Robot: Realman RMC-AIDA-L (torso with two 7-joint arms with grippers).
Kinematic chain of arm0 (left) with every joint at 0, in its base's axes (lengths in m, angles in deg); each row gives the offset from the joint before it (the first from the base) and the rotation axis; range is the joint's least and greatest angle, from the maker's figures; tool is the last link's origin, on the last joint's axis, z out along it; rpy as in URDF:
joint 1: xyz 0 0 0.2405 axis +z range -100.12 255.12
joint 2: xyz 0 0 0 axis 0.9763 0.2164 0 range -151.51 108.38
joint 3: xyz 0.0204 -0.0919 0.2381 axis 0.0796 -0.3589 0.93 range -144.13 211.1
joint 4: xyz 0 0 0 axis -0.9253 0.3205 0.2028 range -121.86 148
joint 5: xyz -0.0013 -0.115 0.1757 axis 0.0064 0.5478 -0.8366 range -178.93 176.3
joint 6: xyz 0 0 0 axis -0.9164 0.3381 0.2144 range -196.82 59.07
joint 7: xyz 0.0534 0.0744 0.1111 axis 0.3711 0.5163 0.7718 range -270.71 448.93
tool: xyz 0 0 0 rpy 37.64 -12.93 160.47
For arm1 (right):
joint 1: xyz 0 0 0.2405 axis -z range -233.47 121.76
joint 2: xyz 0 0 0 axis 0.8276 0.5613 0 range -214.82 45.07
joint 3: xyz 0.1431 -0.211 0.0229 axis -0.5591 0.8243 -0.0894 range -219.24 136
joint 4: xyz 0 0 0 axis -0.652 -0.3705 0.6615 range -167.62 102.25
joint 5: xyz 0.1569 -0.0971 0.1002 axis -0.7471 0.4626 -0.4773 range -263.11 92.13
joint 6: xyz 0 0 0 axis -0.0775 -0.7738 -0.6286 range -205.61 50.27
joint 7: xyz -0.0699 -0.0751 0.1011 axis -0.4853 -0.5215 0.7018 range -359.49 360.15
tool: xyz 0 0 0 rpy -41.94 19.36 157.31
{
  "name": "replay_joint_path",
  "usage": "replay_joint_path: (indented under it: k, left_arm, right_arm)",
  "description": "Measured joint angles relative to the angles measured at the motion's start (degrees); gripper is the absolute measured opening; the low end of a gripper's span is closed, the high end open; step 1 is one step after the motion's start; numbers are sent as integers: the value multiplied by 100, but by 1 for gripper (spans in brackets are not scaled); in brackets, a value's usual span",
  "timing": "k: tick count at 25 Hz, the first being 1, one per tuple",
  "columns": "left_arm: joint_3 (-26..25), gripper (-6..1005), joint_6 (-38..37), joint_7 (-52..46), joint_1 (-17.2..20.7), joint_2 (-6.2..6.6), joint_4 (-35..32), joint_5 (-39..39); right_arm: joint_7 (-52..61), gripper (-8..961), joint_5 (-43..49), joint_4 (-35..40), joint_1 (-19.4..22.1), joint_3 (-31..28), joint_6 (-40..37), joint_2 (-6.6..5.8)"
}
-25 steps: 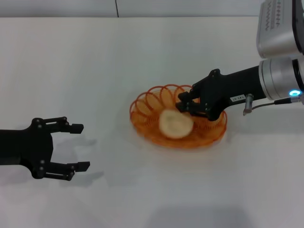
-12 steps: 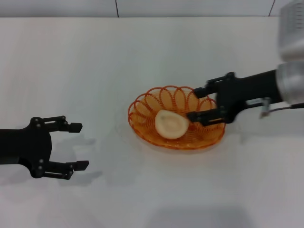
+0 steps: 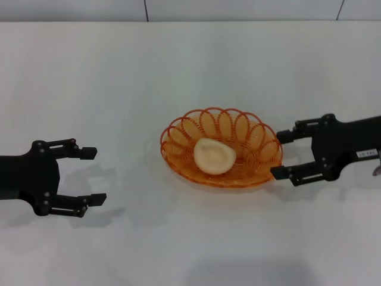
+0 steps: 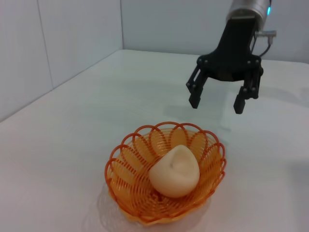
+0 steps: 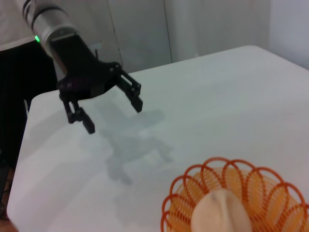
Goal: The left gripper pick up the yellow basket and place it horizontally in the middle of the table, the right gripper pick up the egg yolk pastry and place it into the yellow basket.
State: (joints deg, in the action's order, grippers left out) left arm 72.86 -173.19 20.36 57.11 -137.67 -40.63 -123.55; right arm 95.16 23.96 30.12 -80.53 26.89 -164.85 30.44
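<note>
The yellow basket [image 3: 238,134] lies lengthwise in the middle of the white table [image 3: 178,65]. The egg yolk pastry [image 3: 214,156] rests inside it, left of centre. My right gripper [image 3: 280,155] is open and empty, just to the right of the basket's rim and clear of it. My left gripper [image 3: 93,175] is open and empty at the left of the table, well away from the basket. The left wrist view shows the basket [image 4: 140,150], the pastry [image 4: 175,171] and the right gripper [image 4: 217,98]. The right wrist view shows the basket [image 5: 251,181], the pastry [image 5: 221,212] and the left gripper [image 5: 113,113].
Grey walls [image 4: 58,43] rise along the table's edges in the wrist views. The table's far edge [image 3: 178,22] runs along the top of the head view.
My right gripper has let go of the pastry, opened, and drawn back to the right out of the basket. The pastry stays in the basket. My left gripper has drifted slightly left.
</note>
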Motion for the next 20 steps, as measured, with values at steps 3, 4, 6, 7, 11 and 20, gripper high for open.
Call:
replay_joint_path:
  k: [3,4,6,7,11,20]
  left_arm:
    - [-3,869,0,-2,-12,3,0,-2]
    - [-3,869,0,-1,-24,5,0,-2]
    - [-4,869,1,-3,-55,14,3,-1]
    - [-5,869,3,-8,-66,20,7,-1]
    - [-8,869,47,-84,-149,47,41,-2]
    - [-9,870,136,-177,-282,82,52,-17]
  right_arm:
    - [-146,752,16,-105,74,-102,-6,-12]
    - [-206,752,16,-140,95,-164,-22,-14]
    - [-341,753,25,-224,116,-266,-69,-20]
    - [-375,754,28,-249,118,-287,-80,-27]
    - [-640,755,6,-377,123,-436,-233,-56]
    - [-1046,755,35,-632,141,-953,-508,-112]
